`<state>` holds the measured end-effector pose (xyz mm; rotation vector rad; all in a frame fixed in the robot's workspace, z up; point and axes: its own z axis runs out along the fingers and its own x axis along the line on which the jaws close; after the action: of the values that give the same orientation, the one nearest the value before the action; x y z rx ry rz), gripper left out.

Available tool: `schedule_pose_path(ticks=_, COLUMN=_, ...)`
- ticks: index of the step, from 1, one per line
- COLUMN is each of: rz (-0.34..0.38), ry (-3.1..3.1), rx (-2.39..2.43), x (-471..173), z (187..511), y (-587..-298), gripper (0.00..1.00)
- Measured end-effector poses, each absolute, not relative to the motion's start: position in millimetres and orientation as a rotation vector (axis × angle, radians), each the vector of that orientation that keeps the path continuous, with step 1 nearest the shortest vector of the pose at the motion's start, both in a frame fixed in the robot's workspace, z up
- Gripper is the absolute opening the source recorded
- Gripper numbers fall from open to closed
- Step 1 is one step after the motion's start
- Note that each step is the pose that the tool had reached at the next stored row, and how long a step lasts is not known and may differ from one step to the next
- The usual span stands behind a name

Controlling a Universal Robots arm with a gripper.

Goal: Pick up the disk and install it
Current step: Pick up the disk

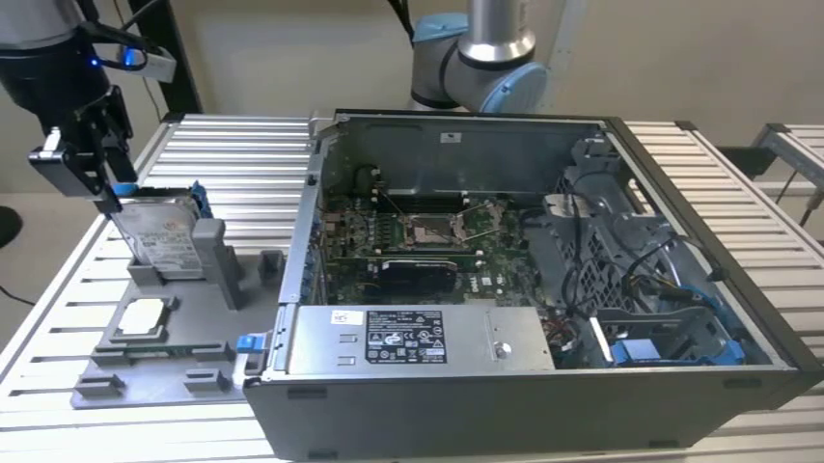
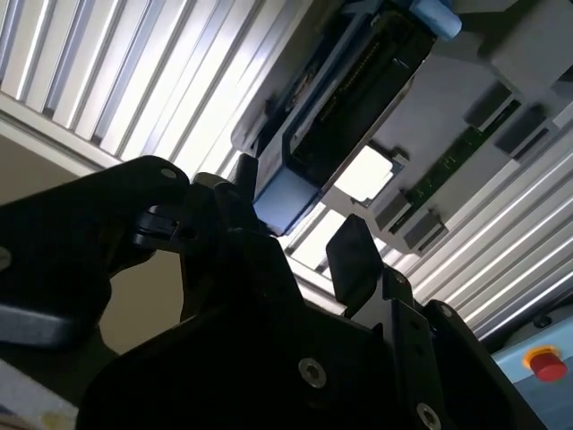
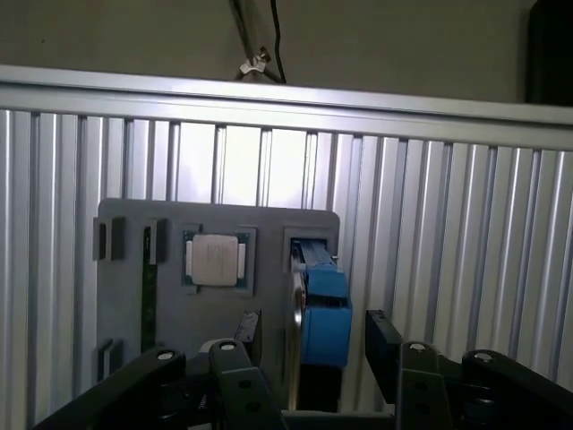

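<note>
The disk (image 1: 168,236) stands on edge in a slot of the grey fixture (image 1: 168,362) at the exterior view's left, silver with a white label and blue bracket. My gripper (image 1: 110,198) hangs over its upper corner. In the first wrist view the gripper (image 3: 312,345) is open, and its black fingers (image 3: 381,345) straddle the disk's blue bracket end (image 3: 324,313) with gaps on both sides. The second wrist view shows the same: the blue end (image 2: 282,199) lies between the fingers (image 2: 352,255) of the gripper (image 2: 300,224).
A small square silver chip (image 1: 145,316) lies in the fixture beside the disk. The open computer case (image 1: 696,241) takes up the middle and right of the slatted aluminium table (image 1: 232,154), with a grey power supply box (image 1: 412,338) and a blue-trimmed bay (image 1: 663,342).
</note>
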<state>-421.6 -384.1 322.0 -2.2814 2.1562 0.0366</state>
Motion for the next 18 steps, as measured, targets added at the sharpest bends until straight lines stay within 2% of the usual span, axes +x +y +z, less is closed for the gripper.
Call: schedule_pose_path(ticks=18, rz=0.037, ry=2.156, rx=-2.281, x=-422, z=289, y=-384, gripper=1.00)
